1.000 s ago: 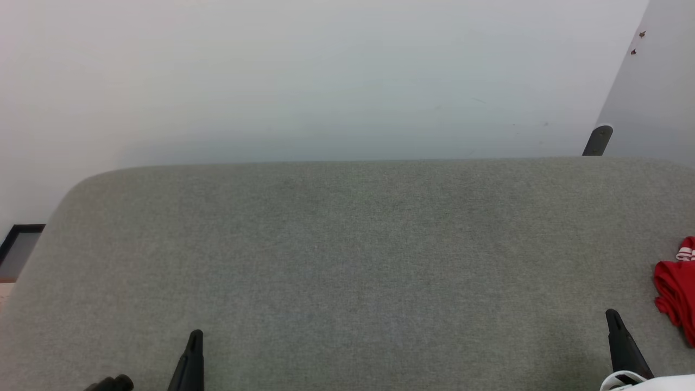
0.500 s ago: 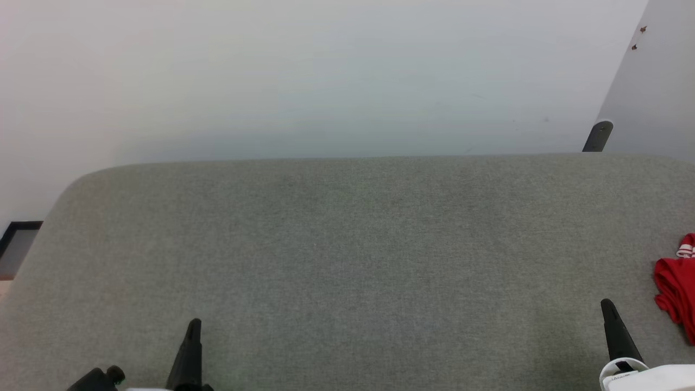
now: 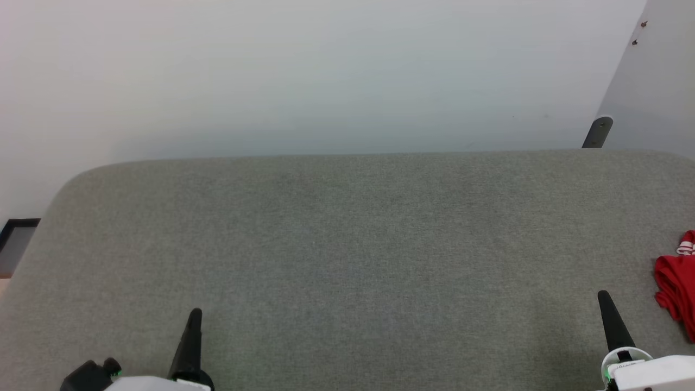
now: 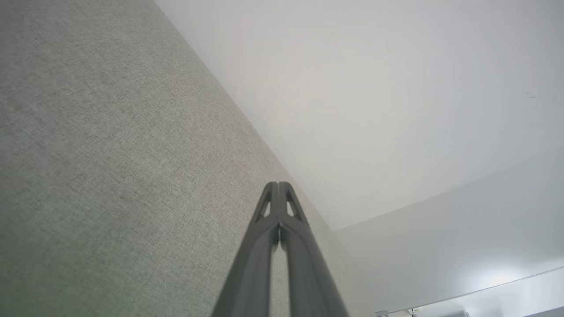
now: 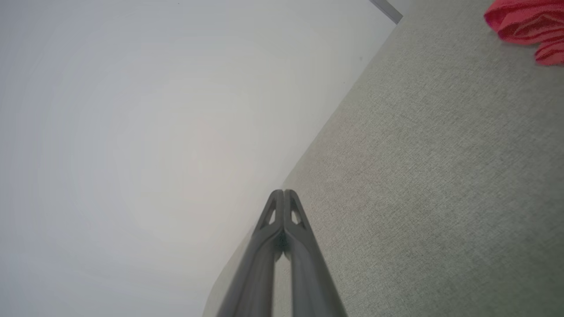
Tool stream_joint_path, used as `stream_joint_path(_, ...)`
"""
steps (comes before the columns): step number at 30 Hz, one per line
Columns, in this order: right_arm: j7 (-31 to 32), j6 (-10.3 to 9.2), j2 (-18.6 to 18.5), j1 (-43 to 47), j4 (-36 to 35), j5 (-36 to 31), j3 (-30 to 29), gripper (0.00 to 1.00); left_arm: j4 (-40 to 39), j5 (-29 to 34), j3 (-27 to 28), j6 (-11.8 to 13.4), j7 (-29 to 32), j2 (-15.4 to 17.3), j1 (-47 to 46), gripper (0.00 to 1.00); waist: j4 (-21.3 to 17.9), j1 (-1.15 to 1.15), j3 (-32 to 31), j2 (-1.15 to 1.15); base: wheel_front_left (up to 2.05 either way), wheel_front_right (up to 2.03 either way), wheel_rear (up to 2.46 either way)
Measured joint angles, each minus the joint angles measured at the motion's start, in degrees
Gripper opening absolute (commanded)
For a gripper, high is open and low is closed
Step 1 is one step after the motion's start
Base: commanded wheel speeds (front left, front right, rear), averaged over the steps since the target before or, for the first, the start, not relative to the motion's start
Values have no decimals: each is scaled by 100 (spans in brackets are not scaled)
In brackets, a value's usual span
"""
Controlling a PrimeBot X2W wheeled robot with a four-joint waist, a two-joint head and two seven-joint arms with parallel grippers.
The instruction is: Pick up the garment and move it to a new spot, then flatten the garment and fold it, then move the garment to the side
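Bunched red garment (image 3: 676, 285) lies at three o'clock from the closed, empty right gripper (image 3: 603, 297), near it on the grey tabletop (image 3: 347, 244); the closed, empty left gripper (image 3: 195, 314) is well apart.

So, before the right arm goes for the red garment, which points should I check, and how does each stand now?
1. Garment found, bunched on the grey surface: ok.
2. Whole garment inside the head view: not ok, the frame cuts it.
3. Right gripper open for a grasp: not ok, shut.
4. Left gripper holding nothing: ok, shut.
5. Which part of the garment faces up: cannot tell.
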Motion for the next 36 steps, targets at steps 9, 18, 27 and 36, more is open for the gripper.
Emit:
stream_joint_path(9,100,-1,34,-76,58,449,-19,0,64,-533,45,0,146,-21,-134,0,-10,0,35,0,0,0,0)
stream_joint_path(18,194,-3,65,-176,101,893,-35,0,116,-1006,89,0,260,-49,-257,0,-20,0,69,0,0,0,0)
stream_joint_path(27,279,-3,93,-280,144,1279,-51,0,160,-1452,129,0,401,-75,-367,0,-30,0,104,0,0,0,0)
stream_joint_path(36,352,-3,127,-338,185,1636,-60,0,203,-1853,166,0,511,-93,-479,0,-40,0,139,0,0,0,0)
